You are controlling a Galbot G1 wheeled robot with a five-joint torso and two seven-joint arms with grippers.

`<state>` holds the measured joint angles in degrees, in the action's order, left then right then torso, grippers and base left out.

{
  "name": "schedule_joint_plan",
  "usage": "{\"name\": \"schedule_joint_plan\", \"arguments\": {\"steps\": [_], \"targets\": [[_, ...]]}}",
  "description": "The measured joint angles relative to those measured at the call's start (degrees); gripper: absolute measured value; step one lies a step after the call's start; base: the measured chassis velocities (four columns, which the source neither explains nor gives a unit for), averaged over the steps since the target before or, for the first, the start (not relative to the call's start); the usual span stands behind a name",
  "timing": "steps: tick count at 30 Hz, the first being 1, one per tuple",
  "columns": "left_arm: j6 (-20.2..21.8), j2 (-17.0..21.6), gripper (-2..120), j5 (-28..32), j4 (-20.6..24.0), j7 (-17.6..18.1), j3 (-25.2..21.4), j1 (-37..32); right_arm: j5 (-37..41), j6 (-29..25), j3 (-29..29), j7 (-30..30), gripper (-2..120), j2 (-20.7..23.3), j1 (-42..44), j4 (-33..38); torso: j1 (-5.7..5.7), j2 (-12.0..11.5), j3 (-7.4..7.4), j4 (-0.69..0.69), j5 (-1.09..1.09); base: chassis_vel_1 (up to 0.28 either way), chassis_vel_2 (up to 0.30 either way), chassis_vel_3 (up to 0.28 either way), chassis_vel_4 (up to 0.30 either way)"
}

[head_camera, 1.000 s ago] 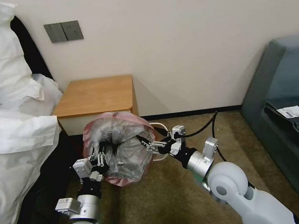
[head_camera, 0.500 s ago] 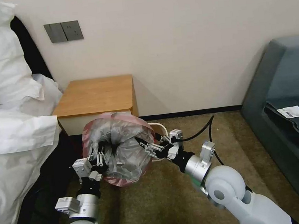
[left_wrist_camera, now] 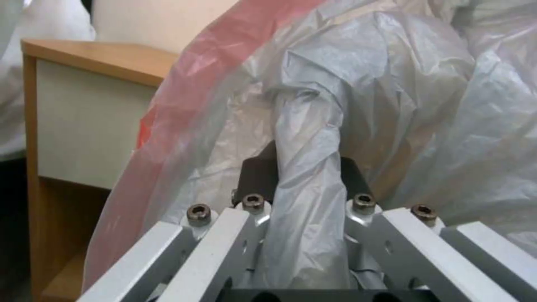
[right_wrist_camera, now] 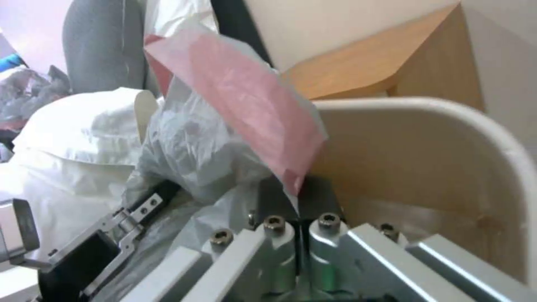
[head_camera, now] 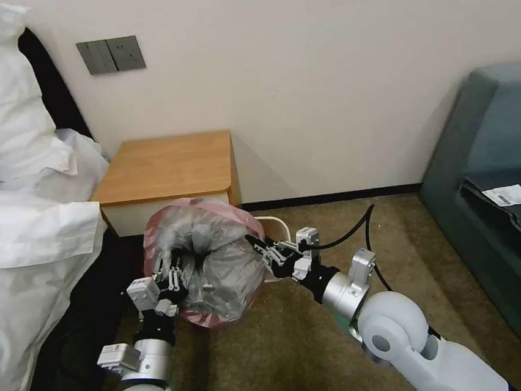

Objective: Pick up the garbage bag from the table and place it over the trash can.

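Bag [head_camera: 208, 259]: grey crinkled plastic with a pink band round its mouth, held up off the carpet between the two end effectors, just in front of the worktop and over the bin. Its mouth is bunched, the pink band arching across the far side and curling under the near side.
Left end effector [head_camera: 173, 277]: at the bag's left near side, clenched on a twisted fold of grey plastic; in the left wrist view [left_wrist_camera: 308, 176] the fold runs straight up between the dark pads.
Right end effector [head_camera: 259, 248]: at the bag's right side, pinched tight on the bag's edge; in the right wrist view [right_wrist_camera: 299, 199] the pink band comes down into the closed pads.
Bin [head_camera: 275, 225]: mostly hidden behind the bag, only a bit of cream rim peeking out to the right of it; the right wrist view shows its cream rim and inside [right_wrist_camera: 447, 138] just beside the pinched band.
Worktop [head_camera: 169, 167]: orange-brown top, bare, against the far wall, just beyond the bag.
Pillows [head_camera: 13, 182]: white, piled to the left of the worktop.
Sofa [head_camera: 500, 197]: grey, at the right, well apart from the bag.
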<state>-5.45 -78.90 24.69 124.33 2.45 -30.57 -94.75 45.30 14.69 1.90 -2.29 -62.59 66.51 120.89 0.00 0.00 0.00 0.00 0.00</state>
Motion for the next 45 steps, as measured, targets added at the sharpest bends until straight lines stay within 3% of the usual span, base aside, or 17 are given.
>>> {"name": "schedule_joint_plan", "arguments": {"steps": [23, 30, 34, 41, 44, 45], "targets": [[0.02, 1.88, 11, 0.07, -0.89, 0.73, -0.93, 0.02, -1.7, -1.51, 8.38, -2.99, 0, 4.1, 4.66, 1.66, 0.0, 0.0, 0.0, 0.0, 0.0, 0.0, 0.0, 0.0, 0.0], [1.83, 1.99, 11, 5.09, 1.57, 1.23, -0.99, -0.08, -2.56, -2.41, 10.58, -4.27, 0, 5.32, 5.92, 0.6, 0.0, 0.0, 0.0, 0.0, 0.01, 0.0, 0.0, 0.0, 0.0], [5.53, 1.72, 11, 12.4, 4.98, 2.22, -0.69, -0.3, -3.68, -3.17, 11.49, -5.12, 0, 5.27, 6.65, -0.61, 0.0, 0.0, 0.0, 0.0, 0.01, 0.0, 0.0, 0.0, 0.0], [7.05, 1.84, 11, 14.65, 5.52, 3.08, -1.03, -0.14, -5.01, -3.74, 12.63, -6.23, 0, 4.71, 7.81, -0.41, 0.0, 0.0, 0.0, 0.0, 0.0, 0.0, 0.0, 0.0, 0.0], [7.29, 1.94, 11, 14.75, 5.33, 3.4, -1.25, -0.05, -5.92, -4.34, 13.07, -7.18, 7, 4.51, 8.42, 0.04, 0.0, 0.0, 0.0, 0.0, 0.0, 0.0, 0.0, 0.0, 0.0], [8.12, 1.97, 11, 15.48, 5.27, 3.96, -1.44, 0.1, -7.11, -5.06, 13.51, -8.35, 16, 4.28, 8.97, 0.46, 0.0, 0.0, 0.0, 0.0, 0.0, 0.0, 0.0, 0.0, 0.0]]}}
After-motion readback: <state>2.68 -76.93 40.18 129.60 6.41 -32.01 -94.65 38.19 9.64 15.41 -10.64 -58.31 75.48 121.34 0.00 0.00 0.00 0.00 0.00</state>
